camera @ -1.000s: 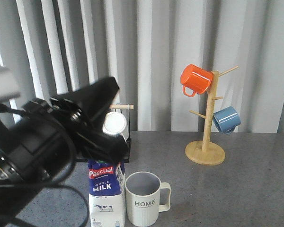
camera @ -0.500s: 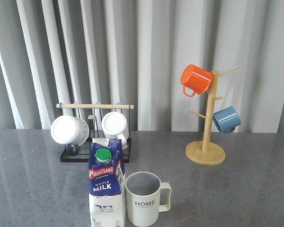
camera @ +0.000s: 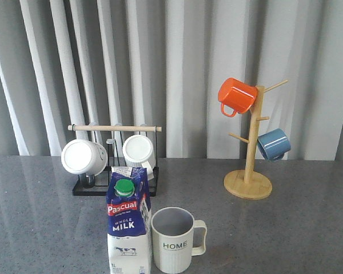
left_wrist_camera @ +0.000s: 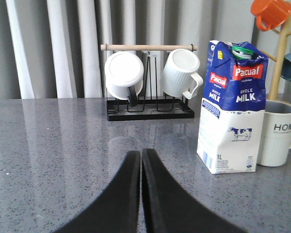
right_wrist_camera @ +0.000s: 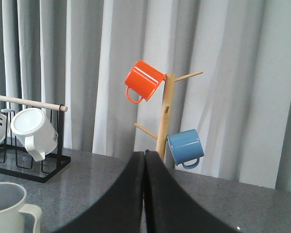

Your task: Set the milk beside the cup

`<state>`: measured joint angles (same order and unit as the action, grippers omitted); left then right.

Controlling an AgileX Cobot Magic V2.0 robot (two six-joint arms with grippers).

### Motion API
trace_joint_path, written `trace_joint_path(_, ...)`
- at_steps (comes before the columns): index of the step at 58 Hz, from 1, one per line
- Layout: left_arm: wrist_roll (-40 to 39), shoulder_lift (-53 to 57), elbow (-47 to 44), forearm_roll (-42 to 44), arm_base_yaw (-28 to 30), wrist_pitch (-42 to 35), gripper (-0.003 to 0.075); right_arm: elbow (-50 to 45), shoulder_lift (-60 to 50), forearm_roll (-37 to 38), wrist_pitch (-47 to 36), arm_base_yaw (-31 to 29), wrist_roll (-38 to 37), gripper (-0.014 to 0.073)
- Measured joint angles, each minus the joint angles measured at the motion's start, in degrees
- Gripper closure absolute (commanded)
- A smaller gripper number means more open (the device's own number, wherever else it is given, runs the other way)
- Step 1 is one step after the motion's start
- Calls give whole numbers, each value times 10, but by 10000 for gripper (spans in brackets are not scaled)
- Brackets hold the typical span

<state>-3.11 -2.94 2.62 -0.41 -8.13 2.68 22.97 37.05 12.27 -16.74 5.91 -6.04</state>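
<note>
The milk carton [camera: 128, 227] stood upright at the near edge of the grey table [camera: 286, 228], just beside the smooth mug [camera: 173, 240] on that mug's left, with hardly a gap between them in the front view. Its blue upper half carried a red "Pascual" label and the words "WHOLE MILK" in white, with a green cap above (a small cow drawing and "1L" showed on the white lower half). The mug read "HOME" in dark letters, its handle turned to the right.

The left gripper [left_wrist_camera: 141, 154] hung low over the table, short of the carton and touching nothing, its dark fingers pressed together. The right gripper [right_wrist_camera: 144, 154] was likewise closed on nothing.

Farther back stood a black wire rack [camera: 114, 187] with a wooden bar, holding two white mugs [camera: 84, 157]. To the right, a wooden mug tree [camera: 249, 171] bore an orange mug [camera: 236, 96] high up and a blue mug [camera: 273, 144] lower down. Grey curtains [camera: 177, 63] closed off the back.
</note>
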Motion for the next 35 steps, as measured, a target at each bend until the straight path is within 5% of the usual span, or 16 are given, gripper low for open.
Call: trace_joint_path(35, -7, 36, -41, 1, 23, 17, 728, 0, 0, 0, 0, 0, 0, 603)
